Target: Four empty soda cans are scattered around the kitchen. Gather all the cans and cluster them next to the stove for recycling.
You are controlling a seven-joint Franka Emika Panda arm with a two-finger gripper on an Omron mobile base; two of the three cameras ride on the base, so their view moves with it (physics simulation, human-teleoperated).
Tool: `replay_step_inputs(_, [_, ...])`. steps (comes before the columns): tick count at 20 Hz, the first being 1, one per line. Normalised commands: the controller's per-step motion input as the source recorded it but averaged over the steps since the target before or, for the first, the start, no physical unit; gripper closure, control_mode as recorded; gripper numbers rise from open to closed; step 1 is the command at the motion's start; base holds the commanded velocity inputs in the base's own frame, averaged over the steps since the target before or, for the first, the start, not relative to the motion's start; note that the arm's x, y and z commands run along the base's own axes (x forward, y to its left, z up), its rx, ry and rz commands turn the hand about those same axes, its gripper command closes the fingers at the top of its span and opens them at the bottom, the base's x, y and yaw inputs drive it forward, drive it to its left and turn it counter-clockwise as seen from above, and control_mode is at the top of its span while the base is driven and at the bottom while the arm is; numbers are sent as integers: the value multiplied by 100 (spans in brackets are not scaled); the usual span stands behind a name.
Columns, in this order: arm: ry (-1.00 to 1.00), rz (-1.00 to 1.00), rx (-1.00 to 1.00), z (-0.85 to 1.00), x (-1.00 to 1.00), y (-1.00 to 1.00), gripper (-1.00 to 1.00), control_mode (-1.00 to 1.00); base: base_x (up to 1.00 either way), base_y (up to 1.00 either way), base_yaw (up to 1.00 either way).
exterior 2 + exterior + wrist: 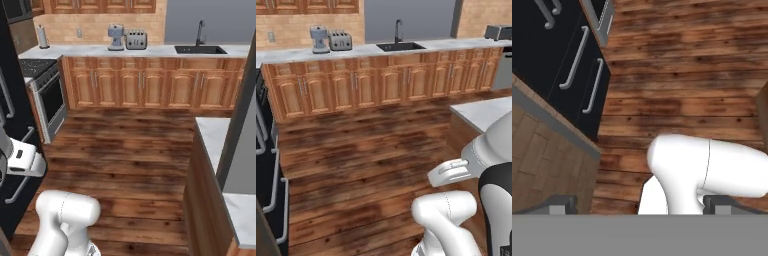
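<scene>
The stove (37, 70) stands at the left end of the long tabletop (95, 51), its black top level with the stone beside it, so cans can be clustered there. No red can is plain on the surfaces in sight; some may be too small to tell. The jaws are spread wide and empty, the arm folded low for driving. Right of the stove sit a toaster (135, 39) and sink (200, 49); the left base view adds a microwave (498, 32) past the sink (400, 46).

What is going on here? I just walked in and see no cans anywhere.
Nothing is being handled right now. The robot stands on the wood floor in mid-kitchen, its hand open, empty and pointed down at the floor. The stove sits at the left end of the counter, with a toaster and sink further along.
</scene>
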Motion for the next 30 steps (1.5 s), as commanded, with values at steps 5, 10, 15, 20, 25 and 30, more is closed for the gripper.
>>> replay_step_inputs(5, [0, 0, 0, 0, 0, 0, -100, 100, -75, -6, -6])
replay_step_inputs(10, [0, 0, 0, 0, 0, 0, -100, 100, -74, -14, -5])
replay_step_inputs(15, [0, 0, 0, 0, 0, 0, -100, 100, -74, -28, -4])
replay_step_inputs(20, [0, 0, 0, 0, 0, 0, -100, 100, -58, -49, -2])
replay_step_inputs(25, [0, 0, 0, 0, 0, 0, -100, 100, -28, -63, 0])
replay_step_inputs(30, [0, 0, 0, 0, 0, 0, -100, 100, -8, -76, 0])
